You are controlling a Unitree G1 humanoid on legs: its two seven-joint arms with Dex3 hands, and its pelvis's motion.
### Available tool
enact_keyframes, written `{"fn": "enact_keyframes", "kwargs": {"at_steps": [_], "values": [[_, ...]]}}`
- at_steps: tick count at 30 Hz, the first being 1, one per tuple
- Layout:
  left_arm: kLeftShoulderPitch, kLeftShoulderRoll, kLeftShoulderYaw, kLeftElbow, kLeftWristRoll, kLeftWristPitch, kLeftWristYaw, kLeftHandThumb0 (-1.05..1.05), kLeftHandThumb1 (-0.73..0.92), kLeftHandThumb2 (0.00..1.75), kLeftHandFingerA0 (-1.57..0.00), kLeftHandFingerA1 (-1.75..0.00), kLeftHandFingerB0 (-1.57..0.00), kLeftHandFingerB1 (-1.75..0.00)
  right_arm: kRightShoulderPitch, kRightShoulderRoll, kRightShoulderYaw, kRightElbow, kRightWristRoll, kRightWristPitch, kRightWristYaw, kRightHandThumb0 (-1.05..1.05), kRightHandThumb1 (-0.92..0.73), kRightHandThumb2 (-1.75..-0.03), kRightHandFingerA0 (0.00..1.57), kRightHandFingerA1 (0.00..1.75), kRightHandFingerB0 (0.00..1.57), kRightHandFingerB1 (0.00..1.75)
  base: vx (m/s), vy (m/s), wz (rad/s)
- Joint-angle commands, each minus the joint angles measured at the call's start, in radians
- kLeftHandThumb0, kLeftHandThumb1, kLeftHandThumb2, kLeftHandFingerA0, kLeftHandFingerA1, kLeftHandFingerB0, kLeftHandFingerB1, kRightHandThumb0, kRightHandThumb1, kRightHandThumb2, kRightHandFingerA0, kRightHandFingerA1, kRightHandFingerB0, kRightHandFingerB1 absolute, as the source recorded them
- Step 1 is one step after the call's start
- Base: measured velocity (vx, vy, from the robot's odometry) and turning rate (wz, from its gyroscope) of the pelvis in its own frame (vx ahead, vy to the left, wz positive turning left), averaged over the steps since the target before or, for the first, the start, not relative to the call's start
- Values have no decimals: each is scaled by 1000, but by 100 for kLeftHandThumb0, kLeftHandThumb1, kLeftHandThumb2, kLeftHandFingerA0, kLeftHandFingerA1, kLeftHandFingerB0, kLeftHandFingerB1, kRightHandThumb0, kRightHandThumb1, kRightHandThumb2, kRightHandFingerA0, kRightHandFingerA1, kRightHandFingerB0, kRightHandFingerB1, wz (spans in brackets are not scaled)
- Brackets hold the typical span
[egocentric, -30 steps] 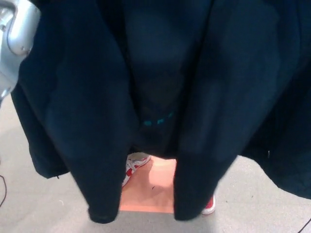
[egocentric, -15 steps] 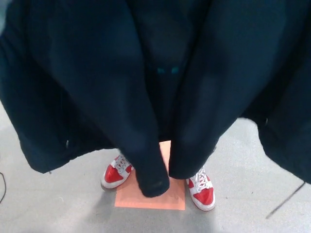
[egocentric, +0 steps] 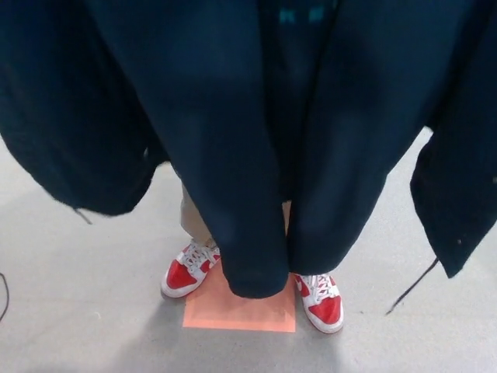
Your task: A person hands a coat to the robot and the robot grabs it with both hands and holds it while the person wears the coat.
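While the dark navy coat [egocentric: 233, 116] hangs across the upper frame, you get no sight of either robot hand, so their state can't be told. Two sleeves [egocentric: 241, 233] dangle side by side at centre. Below them stand a person's red-and-white sneakers [egocentric: 189, 269], on or at an orange floor marker [egocentric: 233, 311] on the grey floor [egocentric: 78, 311]. A thin cord [egocentric: 411, 285] trails from the coat's right flap.
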Motion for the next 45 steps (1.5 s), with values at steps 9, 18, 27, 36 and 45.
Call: {"fn": "enact_keyframes", "kwargs": {"at_steps": [9, 18, 27, 36, 45], "values": [[-263, 74, -114, 195, 94, 51, -26, -37, 81, 64, -89, -175, -59, -159, -258, -69, 111, 128, -93, 88, 30, -41, -80, -70, 91, 175, 74, 157, 0, 0, 0], [-361, 71, -135, 225, 103, 46, -58, -39, 78, 68, -84, -166, -74, -130, -317, -81, 116, 146, -82, 104, 98, -41, -75, -68, 89, 175, 71, 154, 0, 0, 0], [-379, 95, -121, 228, 98, -3, -62, -40, 74, 62, -89, -175, -84, -133, -326, -98, 124, 148, -97, 99, 130, -39, -77, -68, 86, 175, 69, 155, 0, 0, 0], [-373, 101, -137, 228, 112, 0, -34, -41, 68, 63, -90, -175, -89, -116, -323, -114, 129, 147, -106, 94, 141, -40, -77, -68, 87, 175, 70, 153, 0, 0, 0], [-352, 100, -131, 231, 106, 25, -38, -40, 73, 62, -87, -175, -66, -163, -308, -120, 134, 146, -104, 88, 150, -42, -76, -68, 91, 175, 77, 152, 0, 0, 0]]}}
